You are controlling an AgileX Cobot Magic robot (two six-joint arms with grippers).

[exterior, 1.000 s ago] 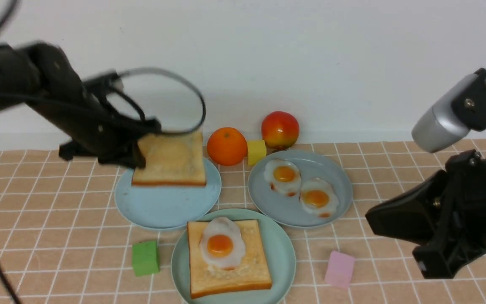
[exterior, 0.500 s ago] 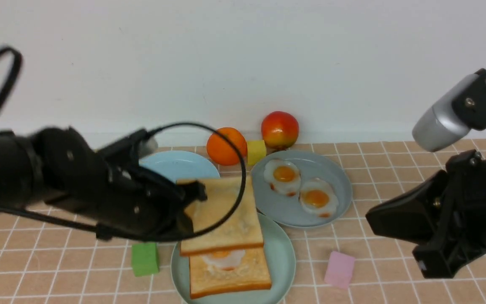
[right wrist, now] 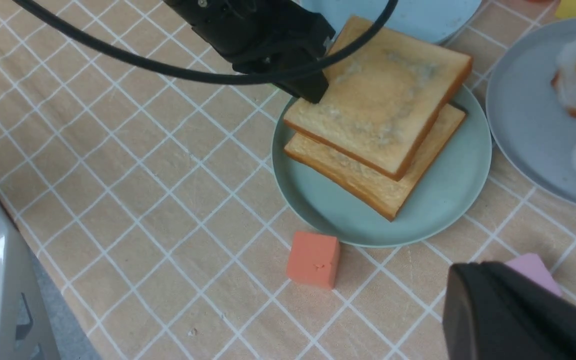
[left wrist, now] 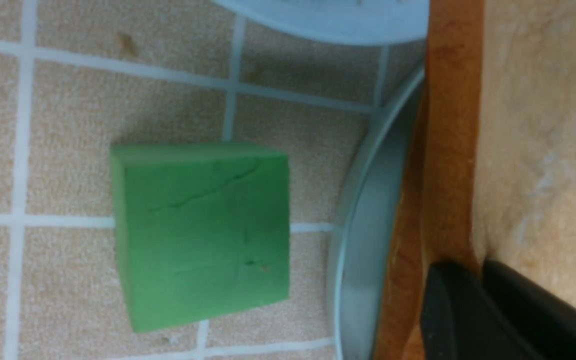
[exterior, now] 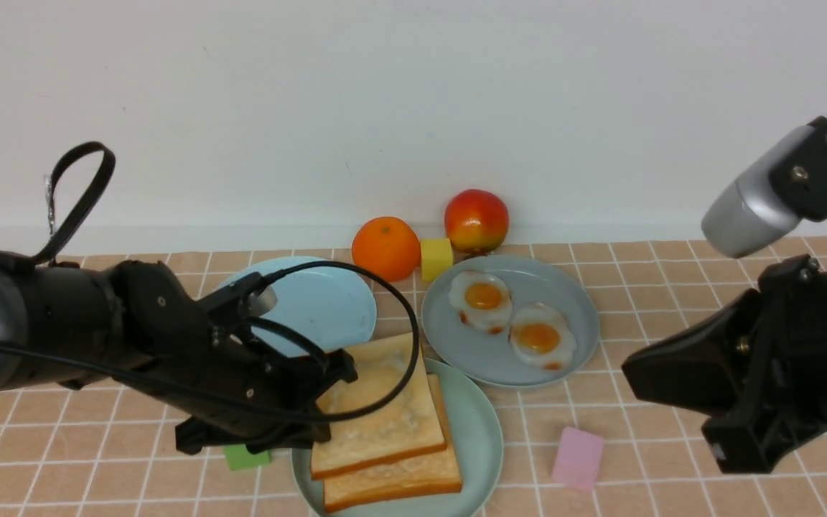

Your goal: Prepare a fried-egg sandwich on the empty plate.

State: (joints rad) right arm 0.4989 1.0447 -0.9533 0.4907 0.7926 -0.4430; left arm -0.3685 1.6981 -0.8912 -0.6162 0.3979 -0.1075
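— Where do we stand with the sandwich?

— Our left gripper [exterior: 331, 395] is clamped on the top slice [exterior: 374, 409] at its left edge, one finger [left wrist: 543, 310] flat on the crumb face. That slice lies over the bottom slice [exterior: 399, 477] on the mint-green plate [exterior: 482, 438].

— Why grip by the edge?

— We judge it leaves the broad face free to settle flat, and the fingers can slide out sideways without lifting anything.

— Is it square?

— No. The top slice is skewed against the one below, with its far corner out past the plate's rim towards the sky-blue plate [exterior: 327, 301].

— And the egg?

— None shows between the slices. From these angles it may simply be covered, so we cannot tell.

— What should we watch on release?

— The green cube [left wrist: 200, 232] sits just beside the plate, under our wrist, so we would back out level rather than drop.

— Our other arm?

— The right gripper [exterior: 679, 388] hangs well apart on its own side, probably to keep the plate clear. Its jaws stand nearly shut.
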